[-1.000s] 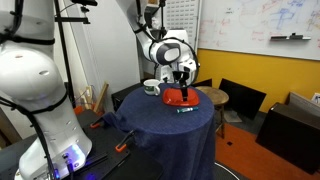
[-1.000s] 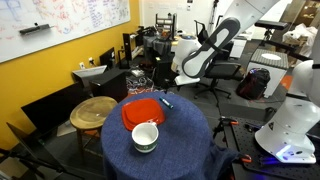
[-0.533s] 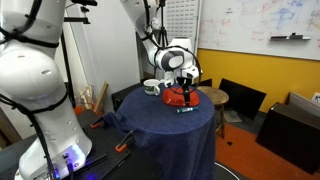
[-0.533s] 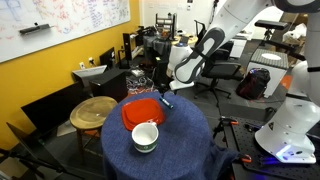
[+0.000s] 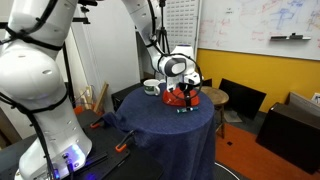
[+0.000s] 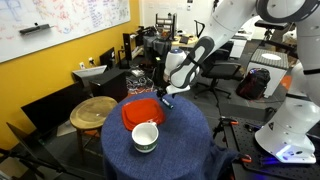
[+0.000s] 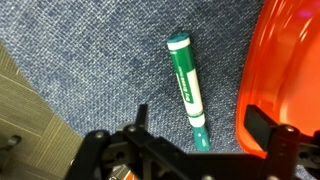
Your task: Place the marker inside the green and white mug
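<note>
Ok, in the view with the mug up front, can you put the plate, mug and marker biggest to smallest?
1. red plate
2. green and white mug, helped by sitting nearer the camera
3. marker, clearly smallest

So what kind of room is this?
Probably a robot lab or office. There's a scribbled-on whiteboard, a black chair, and a robot arm reaching over a cloth-covered table.

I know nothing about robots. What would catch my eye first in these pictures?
The bright red plate on the round blue-draped table, with a white and green mug close by it. A big white arm reaches down beside the plate, and in the wrist view its open fingers hang above a green marker lying on the cloth.
</note>
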`<control>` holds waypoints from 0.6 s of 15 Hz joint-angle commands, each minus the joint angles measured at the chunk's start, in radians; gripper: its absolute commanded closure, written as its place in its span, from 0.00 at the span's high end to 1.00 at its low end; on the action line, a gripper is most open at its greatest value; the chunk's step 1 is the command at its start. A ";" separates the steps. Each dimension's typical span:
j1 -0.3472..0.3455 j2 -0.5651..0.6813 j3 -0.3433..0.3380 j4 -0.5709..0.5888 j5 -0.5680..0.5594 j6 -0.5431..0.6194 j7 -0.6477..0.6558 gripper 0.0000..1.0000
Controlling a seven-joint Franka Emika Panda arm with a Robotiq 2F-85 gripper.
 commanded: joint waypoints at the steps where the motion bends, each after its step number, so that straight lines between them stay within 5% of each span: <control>1: 0.008 0.033 -0.010 0.038 0.043 -0.020 -0.037 0.88; 6: 0.006 0.049 -0.012 0.051 0.064 -0.026 -0.052 0.61; 8: 0.006 0.052 -0.012 0.056 0.065 -0.030 -0.054 0.59; 9: 0.006 0.054 -0.012 0.059 0.065 -0.031 -0.054 0.48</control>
